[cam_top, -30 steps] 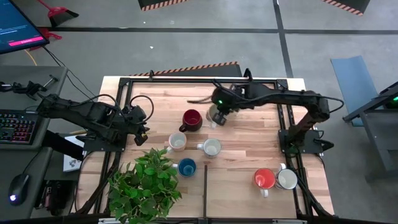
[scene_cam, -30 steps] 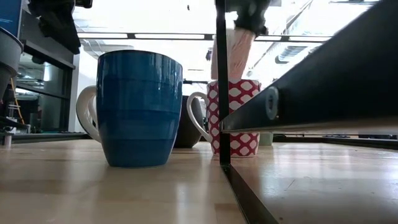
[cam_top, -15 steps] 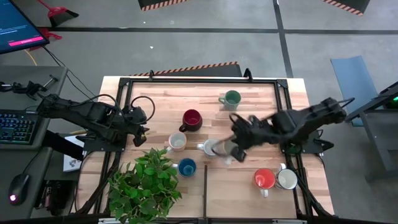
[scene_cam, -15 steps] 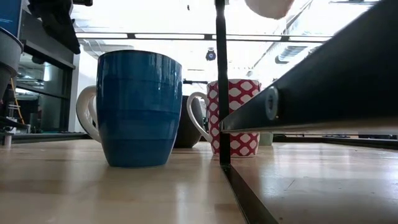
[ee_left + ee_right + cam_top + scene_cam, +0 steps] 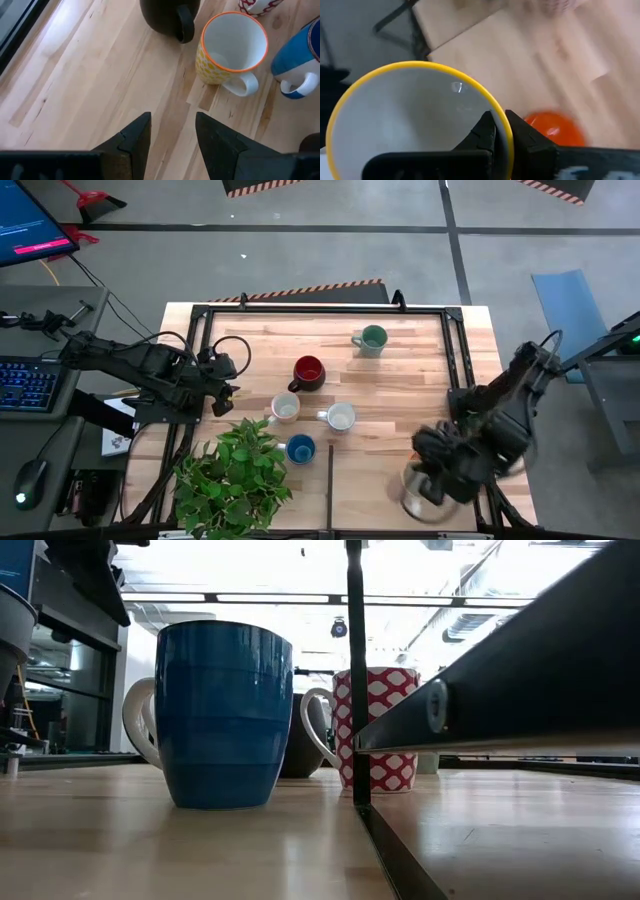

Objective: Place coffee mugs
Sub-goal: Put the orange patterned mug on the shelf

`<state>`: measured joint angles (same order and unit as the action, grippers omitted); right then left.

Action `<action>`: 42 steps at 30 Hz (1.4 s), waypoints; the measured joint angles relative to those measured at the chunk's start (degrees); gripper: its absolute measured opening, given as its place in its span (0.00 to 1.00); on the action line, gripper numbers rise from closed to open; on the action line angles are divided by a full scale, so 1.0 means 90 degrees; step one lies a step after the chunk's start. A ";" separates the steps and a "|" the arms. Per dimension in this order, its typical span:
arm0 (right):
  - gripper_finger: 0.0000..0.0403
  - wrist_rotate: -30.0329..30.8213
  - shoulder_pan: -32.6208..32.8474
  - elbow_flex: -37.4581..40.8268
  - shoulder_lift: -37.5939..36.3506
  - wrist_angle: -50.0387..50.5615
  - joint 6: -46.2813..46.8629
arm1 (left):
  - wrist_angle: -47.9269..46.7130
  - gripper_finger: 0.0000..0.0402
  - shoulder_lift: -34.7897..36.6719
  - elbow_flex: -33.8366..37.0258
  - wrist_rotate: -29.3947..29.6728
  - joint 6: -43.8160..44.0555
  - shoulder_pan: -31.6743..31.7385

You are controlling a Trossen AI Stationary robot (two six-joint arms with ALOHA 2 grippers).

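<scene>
- High view: right gripper (image 5: pixel 432 483), blurred at the table's (image 5: pixel 400 395) near right corner; left gripper (image 5: pixel 228 385) waits beside the plant (image 5: pixel 235 475).
- Right wrist view alone shows fingers clamped on a yellow-rimmed mug's (image 5: pixel 395 110) rim, orange mug (image 5: pixel 552 127) below.
- Left wrist view: fingers apart, empty.

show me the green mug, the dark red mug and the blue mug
green mug (image 5: pixel 374 337), high view, on its inside.
dark red mug (image 5: pixel 309 370), high view, on its inside.
blue mug (image 5: pixel 223 712), low view, on its outer wall.

Five upright mugs (image 5: pixel 307 372) mid-table; yellow-rimmed mug (image 5: pixel 415 120) gripper-held.
</scene>
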<state>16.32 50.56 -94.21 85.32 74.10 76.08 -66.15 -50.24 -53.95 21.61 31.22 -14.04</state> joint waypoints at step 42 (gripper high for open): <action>0.00 -0.2276 0.1896 0.0012 0.2070 0.0911 0.4460 | 0.0005 0.36 0.0000 0.0000 0.0002 0.0002 0.0000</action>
<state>-4.16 67.63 -94.11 103.95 82.30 116.22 -66.11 -50.24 -53.95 21.63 31.24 -14.04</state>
